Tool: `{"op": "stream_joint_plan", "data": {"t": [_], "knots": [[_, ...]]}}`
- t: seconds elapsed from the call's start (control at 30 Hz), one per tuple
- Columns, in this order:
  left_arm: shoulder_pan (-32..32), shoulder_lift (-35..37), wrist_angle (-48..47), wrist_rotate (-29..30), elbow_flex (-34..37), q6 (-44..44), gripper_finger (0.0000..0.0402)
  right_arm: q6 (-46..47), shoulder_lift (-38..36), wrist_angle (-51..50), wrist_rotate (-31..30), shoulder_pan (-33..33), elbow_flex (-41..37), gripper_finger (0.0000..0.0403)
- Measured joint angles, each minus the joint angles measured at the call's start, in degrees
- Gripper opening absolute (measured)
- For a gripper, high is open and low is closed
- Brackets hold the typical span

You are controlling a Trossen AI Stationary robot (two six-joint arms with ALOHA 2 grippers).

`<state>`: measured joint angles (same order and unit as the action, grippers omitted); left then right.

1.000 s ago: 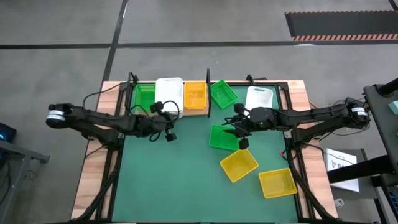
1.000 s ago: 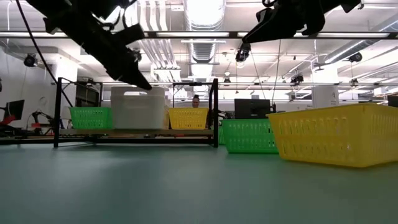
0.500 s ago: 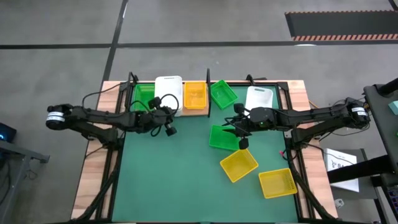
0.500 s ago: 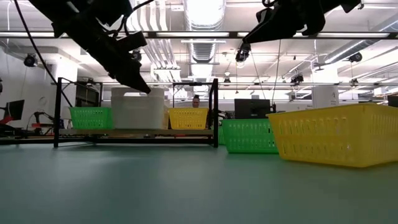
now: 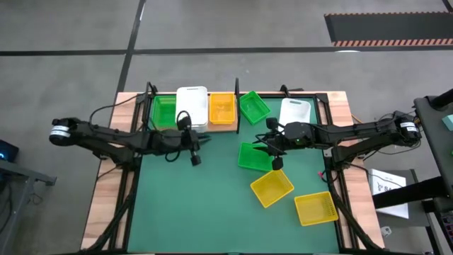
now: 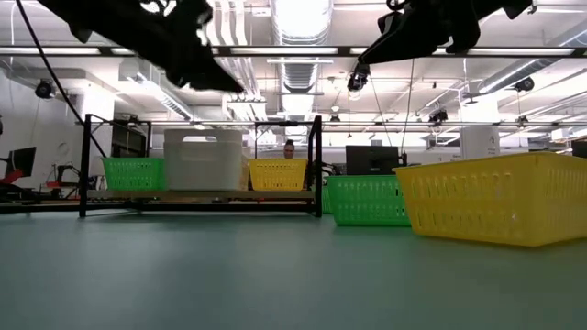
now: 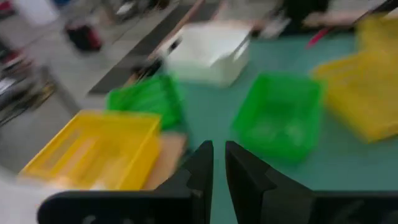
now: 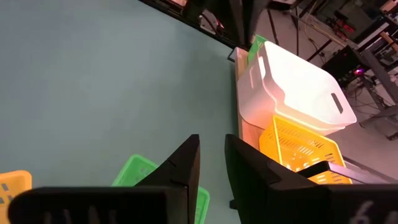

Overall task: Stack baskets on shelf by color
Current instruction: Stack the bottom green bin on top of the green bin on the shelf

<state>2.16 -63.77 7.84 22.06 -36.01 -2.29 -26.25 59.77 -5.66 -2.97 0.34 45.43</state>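
Observation:
The shelf (image 5: 221,128) (image 6: 202,194) stands at the table's far left and carries a green basket (image 5: 165,111), a white basket (image 5: 192,105) and a yellow basket (image 5: 221,108) side by side. Loose on the mat lie a green basket (image 5: 253,106), a white one (image 5: 294,111), another green one (image 5: 255,157) and two yellow ones (image 5: 272,188) (image 5: 316,209). My left gripper (image 5: 202,140) (image 7: 219,163) hovers shut just in front of the shelf, pointing toward the table's right. My right gripper (image 5: 259,145) (image 8: 211,163) hangs shut above the middle green basket (image 8: 143,177).
Black shelf posts (image 5: 236,117) rise at the shelf's corners. The near left half of the green mat (image 5: 191,205) holds no baskets. Wooden table edges (image 5: 106,205) frame the mat. In the low view a large yellow basket (image 6: 495,206) stands close on the right.
My left gripper has risen away from the white basket on the shelf and swung round toward the table's right. The right arm has kept still and no basket has moved.

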Motion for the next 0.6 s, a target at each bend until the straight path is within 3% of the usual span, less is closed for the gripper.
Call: {"op": "stream_joint_plan", "data": {"t": [0.13, 0.27, 0.6], "knots": [[4.2, -1.9, 4.7, -3.7, 0.0, 0.4, 0.0026, 0.7, 0.0, 0.4, 0.1, 0.0, 0.0, 0.0068], [8.2, -3.8, 4.8, -3.8, 0.0, 0.1, 0.0026, 1.6, 0.0, 1.3, 0.2, 0.0, 0.0, 0.0070], [8.8, -4.7, 4.9, -3.4, 0.0, -1.2, 0.0026, 12.2, 3.4, 1.9, 0.4, 0.0, -0.6, 0.0102]]}}
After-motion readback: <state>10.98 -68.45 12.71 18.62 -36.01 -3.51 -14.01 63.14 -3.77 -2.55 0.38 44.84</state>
